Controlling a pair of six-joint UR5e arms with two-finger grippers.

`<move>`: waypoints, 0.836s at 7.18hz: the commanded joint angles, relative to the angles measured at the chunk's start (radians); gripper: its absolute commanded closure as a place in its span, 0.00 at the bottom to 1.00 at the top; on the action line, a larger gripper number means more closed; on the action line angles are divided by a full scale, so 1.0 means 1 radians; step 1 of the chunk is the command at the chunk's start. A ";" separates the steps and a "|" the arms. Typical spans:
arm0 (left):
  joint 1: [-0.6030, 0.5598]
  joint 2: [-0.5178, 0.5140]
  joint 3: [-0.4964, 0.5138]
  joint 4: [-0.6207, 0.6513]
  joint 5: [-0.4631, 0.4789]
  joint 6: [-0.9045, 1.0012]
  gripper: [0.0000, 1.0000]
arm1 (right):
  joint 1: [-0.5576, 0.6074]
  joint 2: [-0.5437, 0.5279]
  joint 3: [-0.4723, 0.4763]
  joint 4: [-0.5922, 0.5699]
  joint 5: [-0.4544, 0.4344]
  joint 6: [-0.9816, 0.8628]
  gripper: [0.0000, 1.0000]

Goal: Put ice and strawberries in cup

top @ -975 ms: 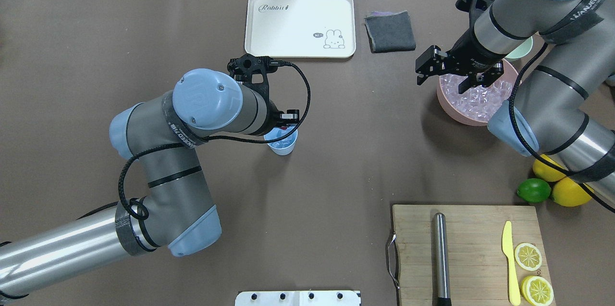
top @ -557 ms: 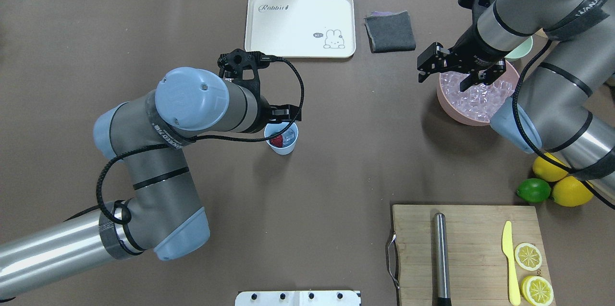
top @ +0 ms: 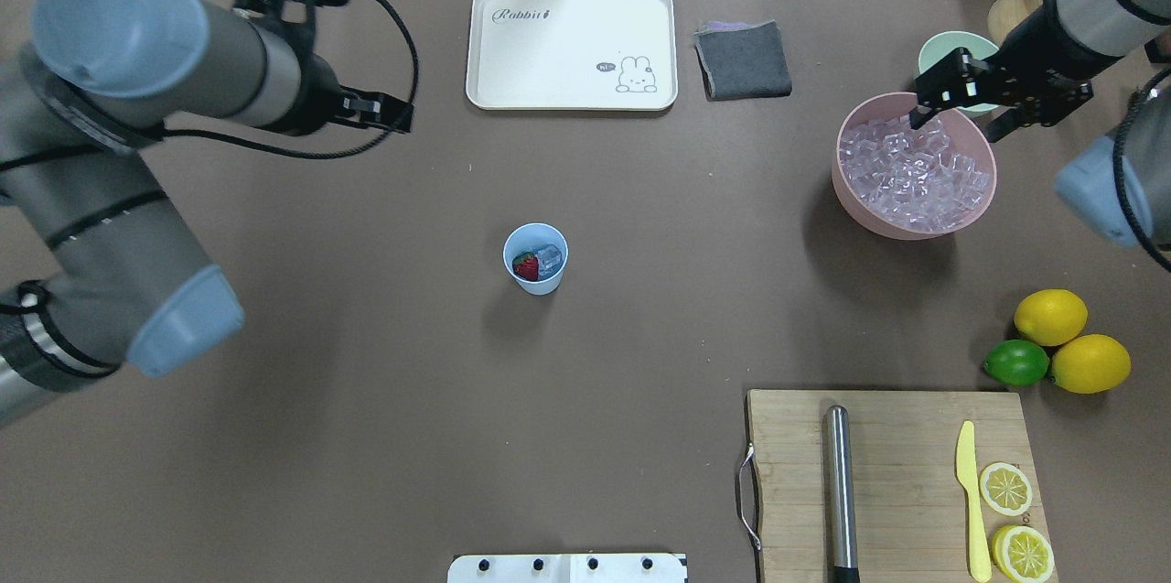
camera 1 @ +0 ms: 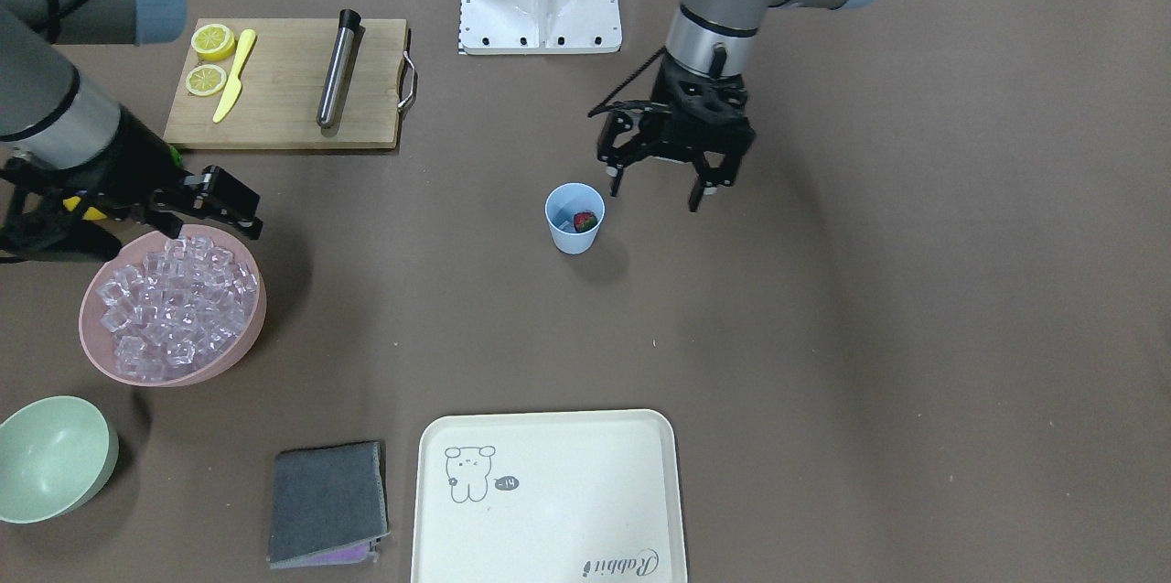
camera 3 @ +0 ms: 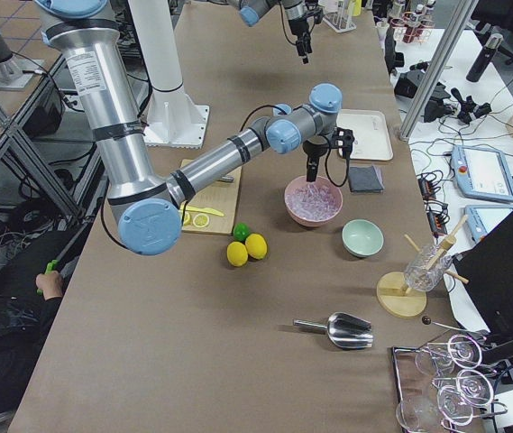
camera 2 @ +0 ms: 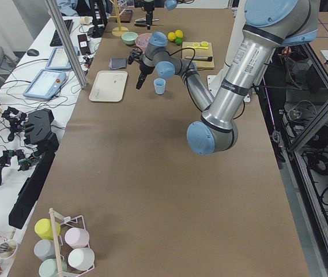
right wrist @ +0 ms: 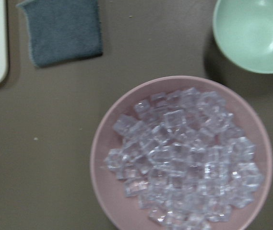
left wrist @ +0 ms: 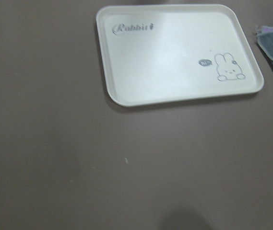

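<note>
The pale-blue cup (top: pixel 535 283) stands upright mid-table, also seen in the front view (camera 1: pixel 574 238). Inside it lie a red strawberry (top: pixel 524 266) and a clear ice cube (top: pixel 549 260). More ice (top: pixel 915 167) fills the pink bowl (top: pixel 846 189) at the right. My left gripper (camera 1: pixel 672 180) hangs open and empty, raised high and off to the cup's side. The right gripper (top: pixel 1002 102) is open and empty over the pink bowl's far rim. Its wrist view looks down on the ice (right wrist: pixel 184 158).
A cream rabbit tray (top: pixel 572 48) and a grey cloth (top: pixel 741 59) lie at the far side. A mint-green bowl (top: pixel 942 48) sits behind the pink bowl. Two lemons and a lime (top: pixel 1015 363) lie at the right, beside a cutting board (top: pixel 892 482) with a metal rod, a knife and lemon halves.
The left gripper let the strawberry go into the cup, then rose and swung away to the far left. The right gripper drew back from over the ice toward the bowl's far rim.
</note>
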 commanded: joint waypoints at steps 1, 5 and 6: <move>-0.168 0.120 0.086 -0.123 -0.010 0.124 0.02 | 0.159 -0.165 -0.033 -0.004 0.012 -0.338 0.01; -0.467 0.324 0.154 -0.152 -0.053 0.521 0.02 | 0.401 -0.278 -0.205 0.004 -0.005 -0.747 0.01; -0.591 0.331 0.182 -0.058 -0.214 0.632 0.02 | 0.443 -0.282 -0.231 0.004 -0.020 -0.764 0.01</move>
